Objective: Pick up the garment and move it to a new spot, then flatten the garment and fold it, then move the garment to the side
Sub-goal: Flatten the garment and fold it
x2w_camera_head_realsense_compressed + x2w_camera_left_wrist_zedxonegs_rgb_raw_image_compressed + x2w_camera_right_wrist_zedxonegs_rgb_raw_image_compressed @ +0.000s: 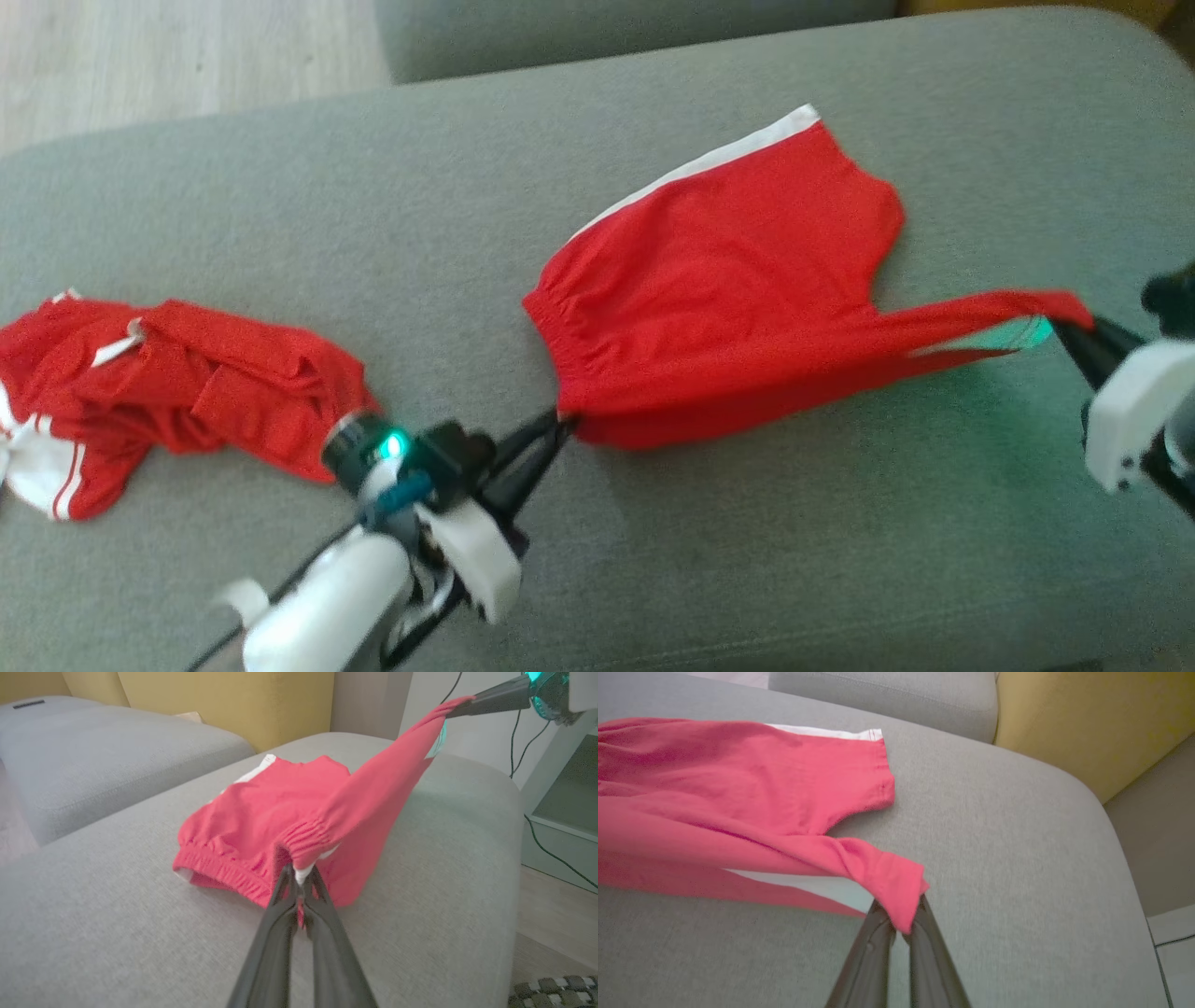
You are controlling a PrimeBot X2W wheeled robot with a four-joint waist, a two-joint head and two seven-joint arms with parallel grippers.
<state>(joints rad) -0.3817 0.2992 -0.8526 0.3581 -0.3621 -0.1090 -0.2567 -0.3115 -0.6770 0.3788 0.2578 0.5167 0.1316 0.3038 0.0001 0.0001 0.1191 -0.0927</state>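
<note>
The garment (728,280) is a pair of red shorts with a white side stripe, spread on the grey sofa cushion (373,233). My left gripper (560,425) is shut on the elastic waistband corner (303,858) at the near edge. Over at the right, my right gripper (1064,327) is shut on a leg hem, which is pulled out into a taut strip lifted off the cushion. In the right wrist view the hem (896,891) drapes over the closed fingertips. The far leg (831,765) lies flat.
A second red garment with white stripes (159,392) lies crumpled at the cushion's left end, beside my left wrist. Another grey cushion (93,756) and a yellow backrest (224,704) stand beyond. The cushion's right edge (509,858) drops to the floor.
</note>
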